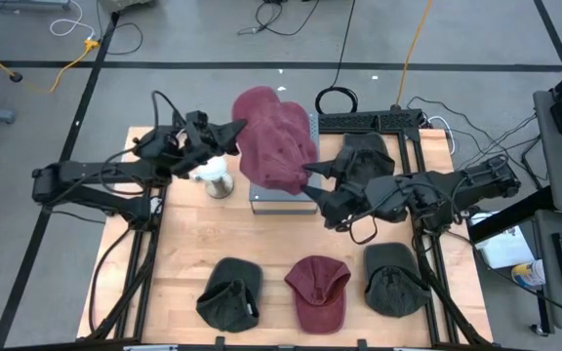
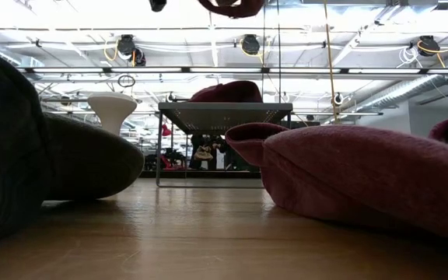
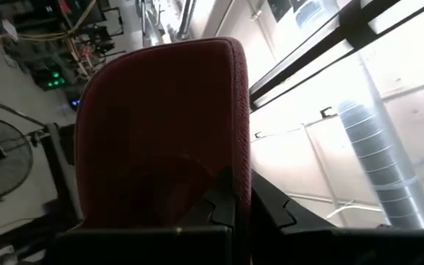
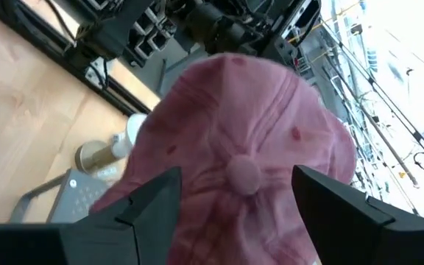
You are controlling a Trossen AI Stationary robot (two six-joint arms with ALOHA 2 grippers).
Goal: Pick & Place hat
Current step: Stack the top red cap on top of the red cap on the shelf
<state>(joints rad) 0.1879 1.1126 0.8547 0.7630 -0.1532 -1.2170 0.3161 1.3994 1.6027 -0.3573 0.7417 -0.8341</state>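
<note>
Above the grey stand (image 1: 279,198) at the table's back, a maroon baseball cap (image 1: 273,136) hangs in the air. The left gripper (image 1: 234,135) pinches its brim edge with fingers pressed together. The right gripper (image 1: 310,180) sits at the cap's lower side, fingers (image 4: 149,199) spread wide on either side of the crown button. A white flared pedestal (image 1: 215,175) stands just beside the stand. Along the wooden table (image 1: 193,244)'s front edge lie a dark green cap (image 1: 230,292), another maroon cap (image 1: 318,291) and a second dark green cap (image 1: 394,279).

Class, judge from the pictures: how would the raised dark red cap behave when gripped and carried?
Probably floppy: the dark red cap hangs creased from the left gripper. Likely light, since a shut pinch at its edge holds it. Its fabric crown looks crushable, not fragile.
</note>
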